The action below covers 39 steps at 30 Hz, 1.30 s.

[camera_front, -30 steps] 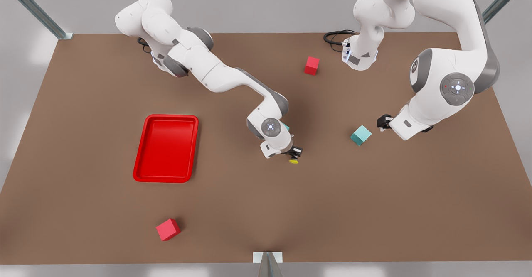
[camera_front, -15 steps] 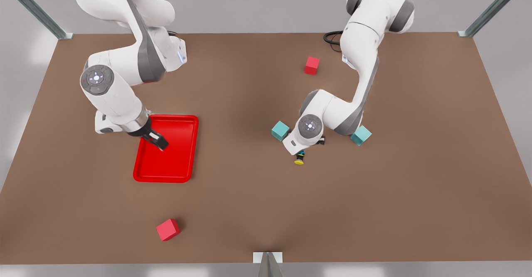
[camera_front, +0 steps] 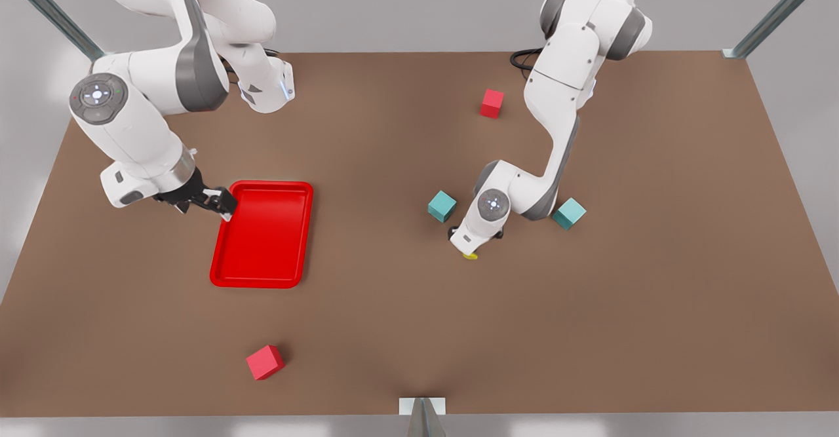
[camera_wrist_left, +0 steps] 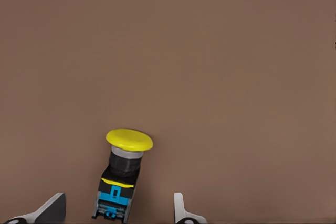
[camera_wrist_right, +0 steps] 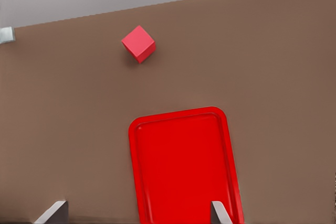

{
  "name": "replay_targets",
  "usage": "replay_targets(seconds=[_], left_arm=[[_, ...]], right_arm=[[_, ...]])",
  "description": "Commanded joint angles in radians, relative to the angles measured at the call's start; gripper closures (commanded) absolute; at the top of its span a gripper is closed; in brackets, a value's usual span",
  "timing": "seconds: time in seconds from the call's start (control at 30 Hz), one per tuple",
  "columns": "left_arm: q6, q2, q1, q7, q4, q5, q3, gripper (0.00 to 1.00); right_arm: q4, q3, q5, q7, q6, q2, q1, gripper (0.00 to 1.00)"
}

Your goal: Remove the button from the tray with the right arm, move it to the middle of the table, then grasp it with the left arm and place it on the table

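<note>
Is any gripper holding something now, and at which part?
Nothing is held. The left gripper stands open around the button, fingers apart from its black body. The right gripper, open, is beside the tray.

The button [camera_wrist_left: 126,174] — yellow cap, black body — lies tilted on the table [camera_front: 590,306]; the red tray [camera_front: 226,253] sits well apart.

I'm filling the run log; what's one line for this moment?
left gripper: open around small yellow-capped black button, mid-table | right gripper: open, at glossy red tray edge
</note>
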Motion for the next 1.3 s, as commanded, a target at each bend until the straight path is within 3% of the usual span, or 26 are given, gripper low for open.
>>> replay_targets(seconds=[0.0, 0.37, 0.43, 0.63, 0.73, 0.77, 0.9, 1.03, 1.27], left_arm=[[0.047, 0.008, -0.003, 0.39, -0.007, 0.004, 0.0, 0.0], [0.057, 0.065, -0.007, 0.404, 0.006, 0.003, -0.006, 0.0], [0.057, 0.064, -0.007, 0.404, 0.006, 0.003, -0.006, 0.06], [0.047, 0.045, -0.006, 0.416, 0.008, 0.006, -0.005, 0.07], [0.047, 0.044, -0.003, 0.424, 0.008, 0.006, -0.002, 0.33], [0.047, 0.045, 0.008, 0.425, 0.008, 0.006, -0.003, 0.36], [0.05, 0.05, 0.019, 0.432, 0.008, 0.007, -0.005, 0.38], [0.048, 0.051, 0.019, 0.428, 0.008, 0.004, -0.006, 0.51], [0.047, 0.065, 0.004, 0.427, 0.008, -0.003, -0.006, 0.51]], right_arm=[[0.001, 0.001, -0.005, -0.32, -0.002, 0.003, -0.01, 0.0], [0.025, -0.008, -0.023, -0.317, 0.048, 0.028, -0.051, 0.0], [0.024, -0.002, -0.009, -0.316, 0.003, 0.026, -0.048, 0.0], [0.028, 0.0, -0.006, -0.314, 0.005, 0.032, -0.045, 0.0], [0.028, 0.001, -0.005, -0.313, 0.007, 0.032, -0.045, 0.0], [0.028, 0.001, -0.005, -0.313, 0.007, 0.032, -0.045, 0.0], [0.028, 0.001, -0.005, -0.311, 0.007, 0.032, -0.045, 0.0], [0.028, 0.001, -0.006, -0.311, 0.007, 0.032, -0.045, 0.0], [0.028, 0.0, -0.006, -0.314, 0.006, 0.032, -0.058, 0.0]])
